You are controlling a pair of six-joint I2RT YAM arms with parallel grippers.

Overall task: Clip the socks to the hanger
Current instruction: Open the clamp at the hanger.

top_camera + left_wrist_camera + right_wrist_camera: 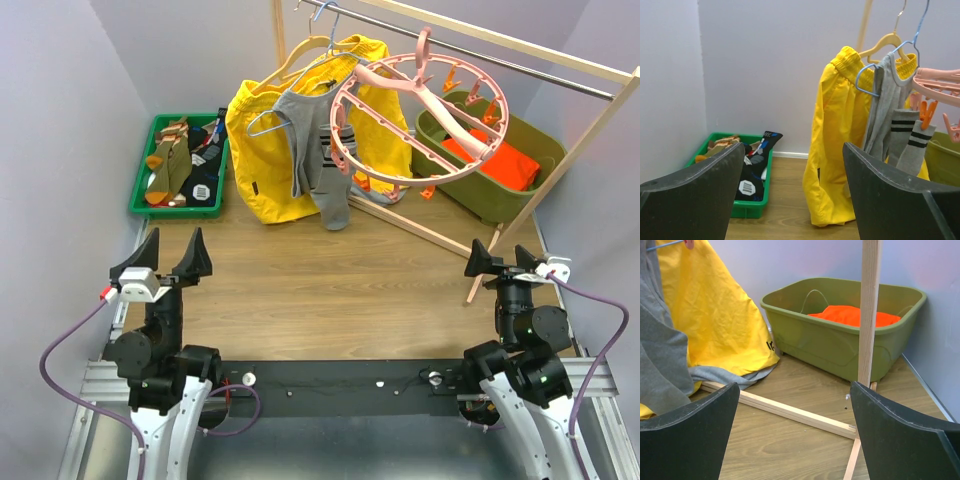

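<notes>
The socks [180,160] lie in a green tray [142,205] at the back left, olive-brown ones with orange toes beside black patterned ones. They also show in the left wrist view [752,165]. The round pink hanger [420,115] with pink and orange clips hangs from the rail at the back; part of its rim shows in the left wrist view [940,82]. My left gripper [160,256] is open and empty, near the table's front left. My right gripper [503,258] is open and empty at the front right, beside the rack's wooden leg.
A yellow jacket [270,150] and a grey shirt [310,140] hang on thin hangers, and striped socks on the round pink hanger, from the wooden rack. An olive tub [500,185] with orange cloth [855,316] stands at the back right. The rack's floor bar [790,412] and upright post [867,315] stand before the right gripper.
</notes>
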